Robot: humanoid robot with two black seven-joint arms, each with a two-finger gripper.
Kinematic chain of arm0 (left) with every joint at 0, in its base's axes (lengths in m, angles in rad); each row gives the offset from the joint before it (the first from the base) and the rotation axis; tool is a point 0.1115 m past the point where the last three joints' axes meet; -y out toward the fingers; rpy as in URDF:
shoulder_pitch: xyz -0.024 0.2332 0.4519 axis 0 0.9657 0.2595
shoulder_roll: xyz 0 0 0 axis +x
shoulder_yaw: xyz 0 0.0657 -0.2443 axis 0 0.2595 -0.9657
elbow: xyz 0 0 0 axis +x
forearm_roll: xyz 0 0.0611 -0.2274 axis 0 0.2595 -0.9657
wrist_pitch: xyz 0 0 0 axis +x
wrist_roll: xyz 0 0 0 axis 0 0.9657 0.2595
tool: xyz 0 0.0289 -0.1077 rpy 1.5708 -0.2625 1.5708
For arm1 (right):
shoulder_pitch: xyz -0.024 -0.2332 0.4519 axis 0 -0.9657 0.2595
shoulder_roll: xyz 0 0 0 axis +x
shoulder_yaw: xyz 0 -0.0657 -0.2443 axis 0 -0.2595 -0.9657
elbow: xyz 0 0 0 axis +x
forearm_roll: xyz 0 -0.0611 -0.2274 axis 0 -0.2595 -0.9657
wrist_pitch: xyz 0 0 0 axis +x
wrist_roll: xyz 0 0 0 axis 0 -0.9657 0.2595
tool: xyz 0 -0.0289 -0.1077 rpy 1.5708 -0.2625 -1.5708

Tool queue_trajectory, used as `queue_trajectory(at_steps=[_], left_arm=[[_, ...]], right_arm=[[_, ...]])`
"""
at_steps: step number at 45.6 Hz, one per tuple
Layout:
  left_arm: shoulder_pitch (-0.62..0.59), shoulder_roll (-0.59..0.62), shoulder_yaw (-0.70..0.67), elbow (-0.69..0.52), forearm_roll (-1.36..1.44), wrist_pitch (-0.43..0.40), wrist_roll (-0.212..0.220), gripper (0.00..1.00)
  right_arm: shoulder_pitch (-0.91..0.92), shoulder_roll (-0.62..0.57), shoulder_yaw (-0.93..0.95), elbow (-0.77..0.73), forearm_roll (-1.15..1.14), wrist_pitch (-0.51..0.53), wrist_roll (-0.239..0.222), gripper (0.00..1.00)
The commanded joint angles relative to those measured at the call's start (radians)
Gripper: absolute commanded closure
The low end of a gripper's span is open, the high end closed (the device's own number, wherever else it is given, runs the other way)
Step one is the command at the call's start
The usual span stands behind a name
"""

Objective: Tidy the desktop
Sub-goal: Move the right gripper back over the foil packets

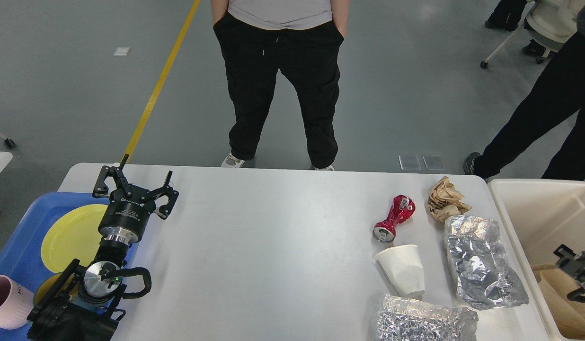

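**Bench state: litter at right, both hands at the bench edges**

The bench (273,246) is a large white top with rounded corners that fills the lower half of the view.

Nearest, at the right, a crumpled foil wad (425,322) lies at the near edge. Just beyond it a white paper cup (402,271) lies on its side, mouth toward the far left. To the right of the cup lies a second crumpled foil sheet (482,267).

At the near left, a pink mug (6,303) stands on a blue tray (18,246) that abuts the left bench edge. A yellow plate (70,234) lies on the same tray.

The right hand (574,277) is at the right frame edge, over the cream bin (524,213) that stands against the right bench edge. It is seen small and dark; whether it is open or closed cannot be told.

Farther out, a crushed red can (394,218) lies on its side just beyond the cup. A ball of brown paper (445,199) lies to its right, touching the far end of the second foil sheet.

The left hand (134,187) is over the far left part of the bench, beside the tray, fingers spread apart and holding nothing.

Beyond the far edge a person in black trousers (280,90) stands on the grey floor.
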Motion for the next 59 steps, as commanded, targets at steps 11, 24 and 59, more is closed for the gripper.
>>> queue_trajectory(at_steps=[11, 24, 59], left_arm=[[0.000, 0.000, 0.000, -0.001, 0.000, 0.000, 0.000, 0.03], [0.000, 0.000, 0.000, 0.000, 0.000, 0.000, 0.000, 0.03], [0.000, 0.000, 0.002, 0.000, 0.000, -0.001, 0.000, 0.03]], right_arm=[[0.761, 0.005, -0.409, 0.496, -0.024, 0.396, 0.002, 0.00], [1.204, 0.150, -0.420, 0.709, -0.002, 0.826, 0.000, 0.00], [1.450, 0.193, -0.472, 1.176, 0.067, 0.746, 0.084, 0.06]])
